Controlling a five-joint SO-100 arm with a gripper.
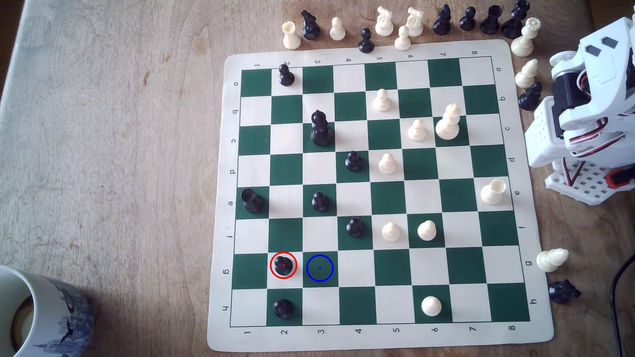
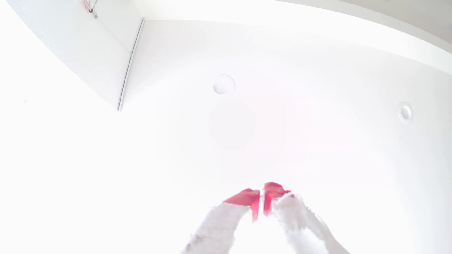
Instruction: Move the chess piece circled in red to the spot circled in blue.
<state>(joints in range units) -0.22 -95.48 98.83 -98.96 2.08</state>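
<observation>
Apparently glossy black pawn point(image 1: 283, 264), upright.

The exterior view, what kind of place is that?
Probably a home table set up for robot chess: a worn wooden tabletop, a green-and-cream roll-up chess mat, and a printed ceramic mug.

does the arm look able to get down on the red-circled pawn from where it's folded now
Probably yes, though reach is unsure. The red-circled pawn stands alone on its square, neighbouring squares bare but for one black pawn right next to it. The arm sits folded beside the board, its gripper shut.
</observation>
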